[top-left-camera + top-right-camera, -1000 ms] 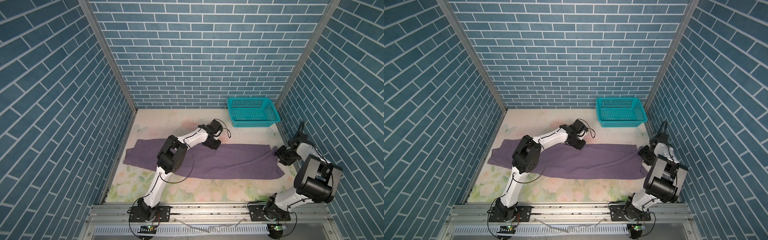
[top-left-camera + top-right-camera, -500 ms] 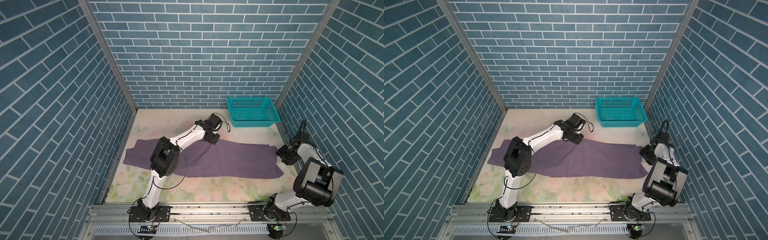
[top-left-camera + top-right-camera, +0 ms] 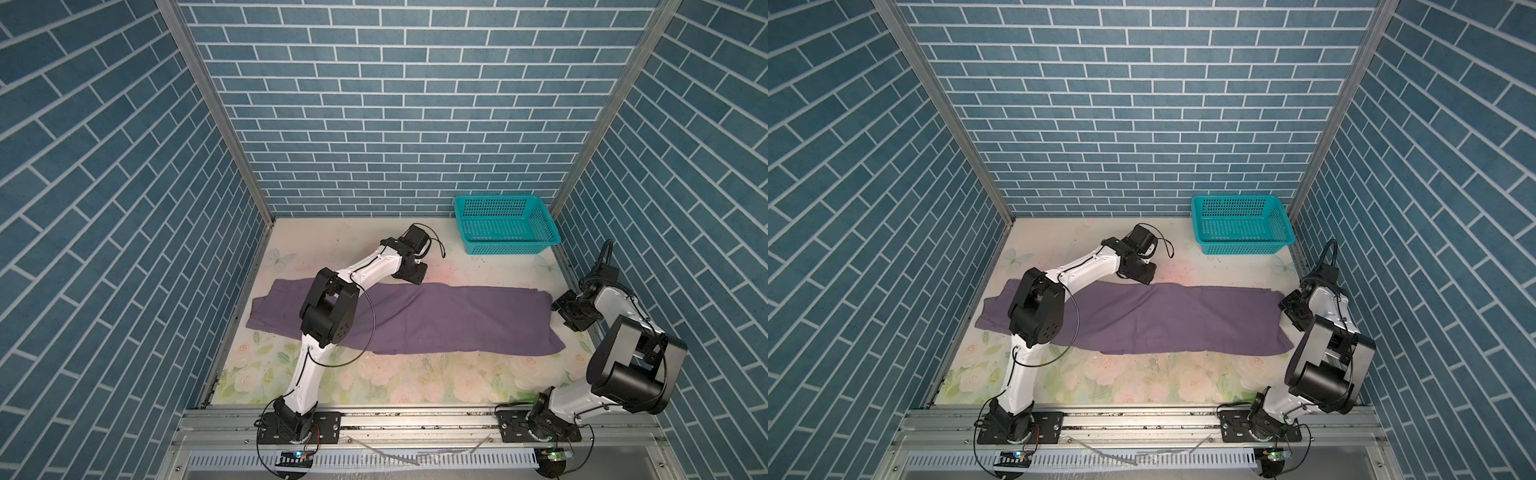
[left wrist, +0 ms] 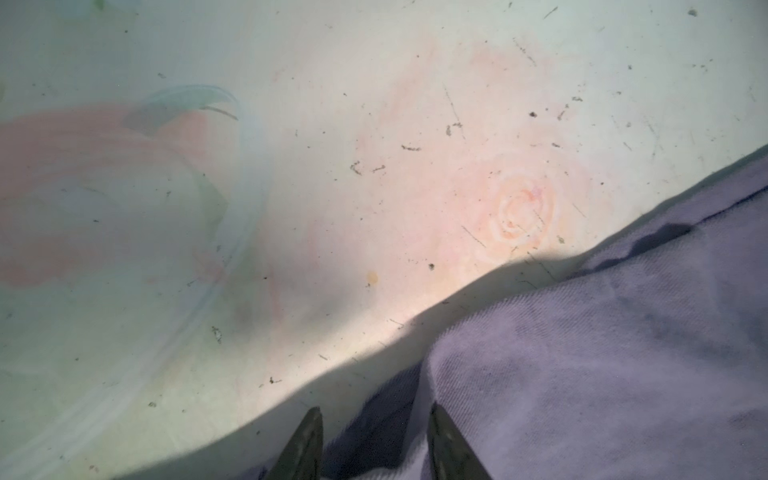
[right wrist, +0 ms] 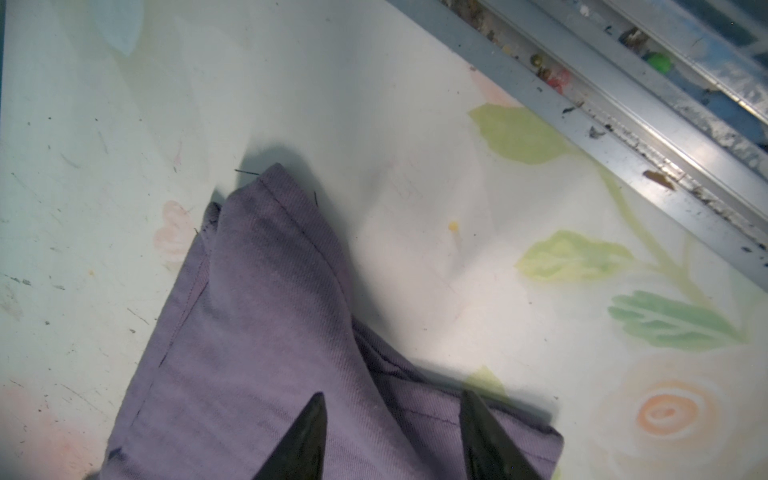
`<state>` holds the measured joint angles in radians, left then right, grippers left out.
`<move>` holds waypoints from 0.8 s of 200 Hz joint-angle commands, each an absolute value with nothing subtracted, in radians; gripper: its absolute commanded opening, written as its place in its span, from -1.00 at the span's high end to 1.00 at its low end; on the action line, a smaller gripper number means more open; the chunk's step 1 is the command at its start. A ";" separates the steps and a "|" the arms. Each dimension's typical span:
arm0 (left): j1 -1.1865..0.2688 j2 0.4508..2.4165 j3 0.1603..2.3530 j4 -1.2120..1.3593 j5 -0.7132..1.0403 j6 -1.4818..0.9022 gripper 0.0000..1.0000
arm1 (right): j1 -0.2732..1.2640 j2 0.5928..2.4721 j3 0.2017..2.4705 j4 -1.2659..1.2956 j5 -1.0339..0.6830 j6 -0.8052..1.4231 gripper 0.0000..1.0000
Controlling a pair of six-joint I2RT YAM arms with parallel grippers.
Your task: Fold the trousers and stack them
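Left gripper (image 4: pixel 375 419) and right gripper (image 5: pixel 393 415), jaws apart, over the trousers (image 3: pixel 449 318).
Trousers lie spread flat; the basket (image 3: pixel 509 248) stands well apart.

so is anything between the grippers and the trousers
Nothing visible. The left gripper is at the far edge of the trousers, and the right gripper is over their right end. The basket stands apart at the back.

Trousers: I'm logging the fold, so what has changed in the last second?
The left tool tugged the far edge of the trousers a little toward the back wall, and its jaws now stand apart. The right tool stayed at the trousers' right end; the teal basket did not move.
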<state>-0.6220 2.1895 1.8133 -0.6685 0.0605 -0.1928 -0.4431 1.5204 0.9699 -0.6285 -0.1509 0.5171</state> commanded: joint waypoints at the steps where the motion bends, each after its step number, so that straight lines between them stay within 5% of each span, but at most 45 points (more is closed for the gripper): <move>1: -0.596 2.108 1.774 -0.684 0.018 -0.217 0.06 | -0.438 1.531 1.019 -0.667 -0.146 0.509 -0.07; 45: -0.514 1.882 1.552 -0.655 -0.076 -0.315 -0.01 | -0.406 1.557 0.957 -0.615 -0.122 0.532 -0.18; 92: -0.295 1.679 1.224 -0.587 -0.083 -0.466 -0.76 | -0.359 1.603 0.953 -0.598 -0.107 0.529 -0.15; 160: -0.003 1.583 1.086 -0.576 -0.131 -0.578 -0.87 | -0.358 1.627 0.958 -0.551 -0.098 0.536 -0.16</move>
<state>-0.0708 1.6287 1.0565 -0.5583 -0.0898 -0.5209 -0.3588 1.6241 0.9691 -0.5785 -0.1188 0.5194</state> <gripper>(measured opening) 0.922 0.578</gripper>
